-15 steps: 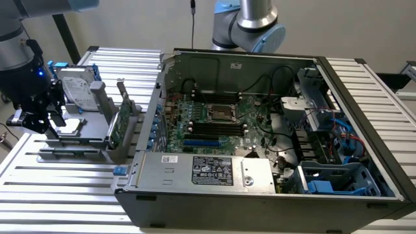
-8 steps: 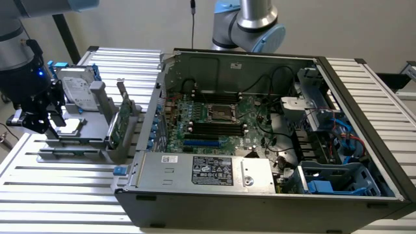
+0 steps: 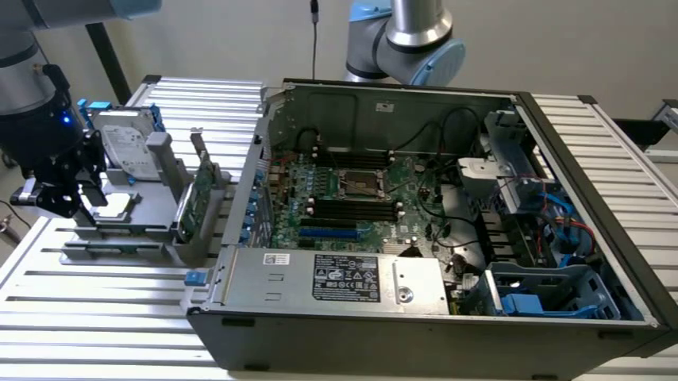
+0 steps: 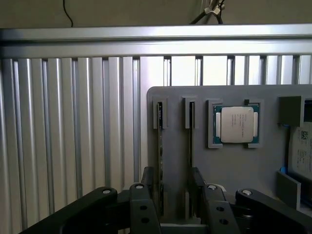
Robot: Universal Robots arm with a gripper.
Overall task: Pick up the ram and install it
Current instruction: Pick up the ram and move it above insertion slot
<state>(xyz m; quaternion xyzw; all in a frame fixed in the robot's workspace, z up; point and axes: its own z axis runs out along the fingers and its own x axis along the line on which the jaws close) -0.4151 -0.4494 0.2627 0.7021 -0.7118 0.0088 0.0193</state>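
Wrist view puts us right over the ram (image 4: 160,146), a long, thin dark-green circuit-board stick. We see it edge-on, standing in a narrow slot of the flat grey plastic holder (image 4: 234,165). The black two-finger gripper (image 4: 173,183) hangs above it with its fingers (image 4: 147,180) spread apart. The stick's edge runs just beside one finger, and we cannot tell whether the two touch. A second narrow slot (image 4: 190,114) sits just beside the first, between the ram and a square silver processor chip (image 4: 235,124) seated in its own grey frame.

From the exterior view we find the holder on the ribbed aluminium bench (image 3: 106,309), near the bench's edge at the exterior view's left, with the gripper poised over the holder's outer side. A silver hard drive (image 3: 125,147) stands upright toward the holder's far end. A taller green card with a metal bracket (image 3: 189,208) stands upright along the holder's edge nearest the open black computer case (image 3: 424,341).

The case lies on its side across the middle of the bench, just beside the holder. Inside it we make out the green motherboard (image 3: 408,178) and its row of long black memory slots (image 3: 344,208), well apart from the ram. A silver power supply box (image 3: 339,278) fills the case's near corner.
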